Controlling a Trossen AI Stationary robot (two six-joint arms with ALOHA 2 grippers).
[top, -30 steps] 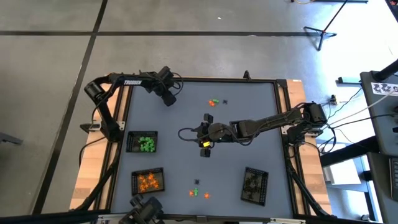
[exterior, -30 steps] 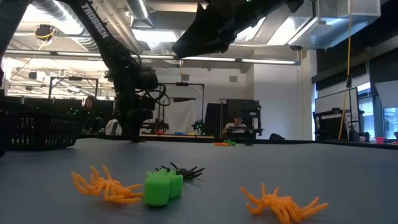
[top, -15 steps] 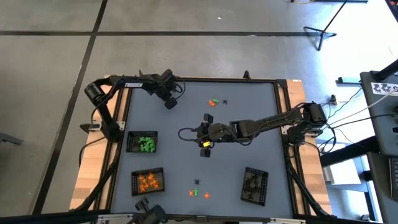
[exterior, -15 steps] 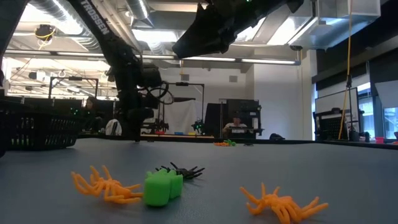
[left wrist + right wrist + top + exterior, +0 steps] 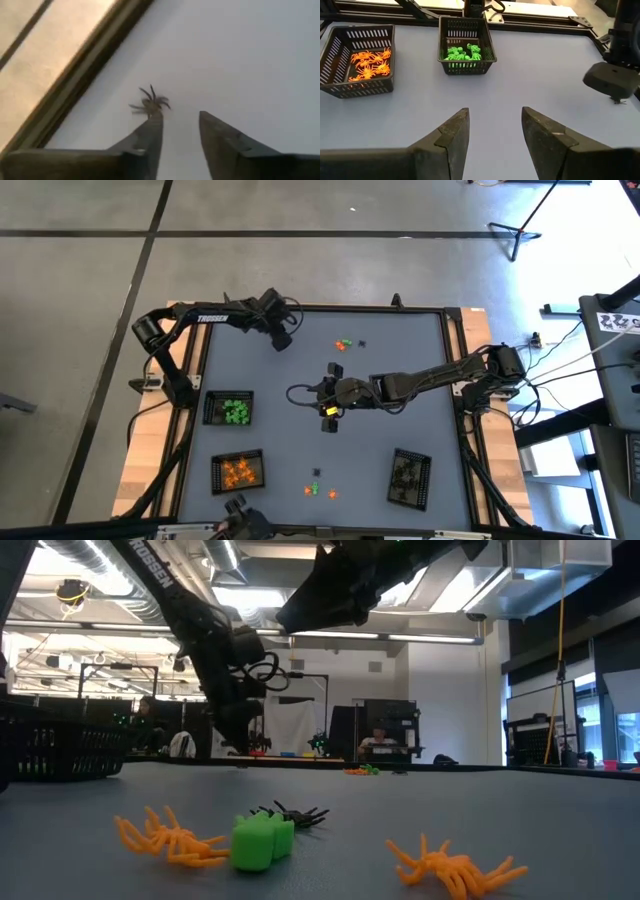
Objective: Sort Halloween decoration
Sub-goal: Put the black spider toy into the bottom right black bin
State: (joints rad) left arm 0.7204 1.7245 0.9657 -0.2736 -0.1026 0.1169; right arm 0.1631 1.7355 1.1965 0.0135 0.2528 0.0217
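A tiny dark spider lies on the grey table near its far left corner, just beyond one fingertip of my left gripper. That gripper is open, with nothing in the gap. My right gripper hangs open over the table's middle and touches nothing. More Halloween decoration lies loose: an orange and green cluster far back, and orange spiders, a green piece and a black spider near the front edge. My left gripper has one fingertip right at the dark spider, which sits outside the gap. Whether the tip touches it I cannot tell. The fingers slant down at the table.
Three black mesh trays stand on the table: one with green pieces at the left, one with orange spiders at the near left, one with dark pieces at the near right. The table's raised frame runs close beside the left gripper.
My left gripper has risen off the table and moved a little toward the table's right edge, tipping as it went.
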